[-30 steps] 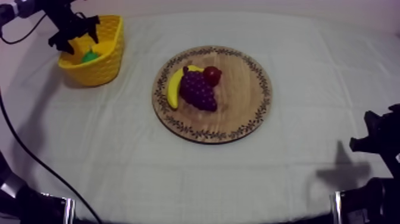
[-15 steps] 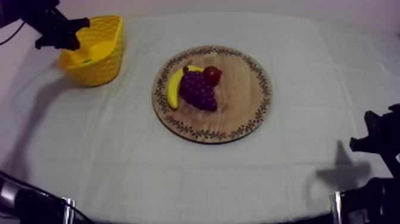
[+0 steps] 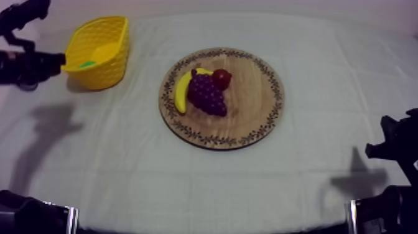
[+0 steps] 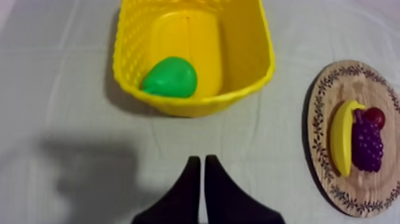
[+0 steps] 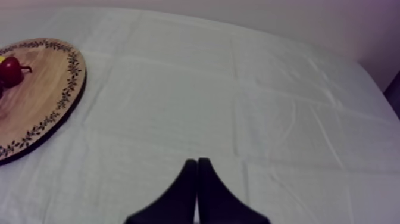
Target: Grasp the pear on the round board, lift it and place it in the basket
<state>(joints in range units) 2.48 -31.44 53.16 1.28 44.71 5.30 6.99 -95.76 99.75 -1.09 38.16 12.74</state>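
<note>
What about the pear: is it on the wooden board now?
No, the pear lies inside the yellow basket, apart from the wooden board.

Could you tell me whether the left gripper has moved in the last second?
Yes: the left gripper has left the basket, retreating away from the board.

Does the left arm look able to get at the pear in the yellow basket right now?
Probably yes. The pear lies uncovered in the yellow basket, and only bare cloth lies between basket and left gripper, which is shut and must open first.
</note>
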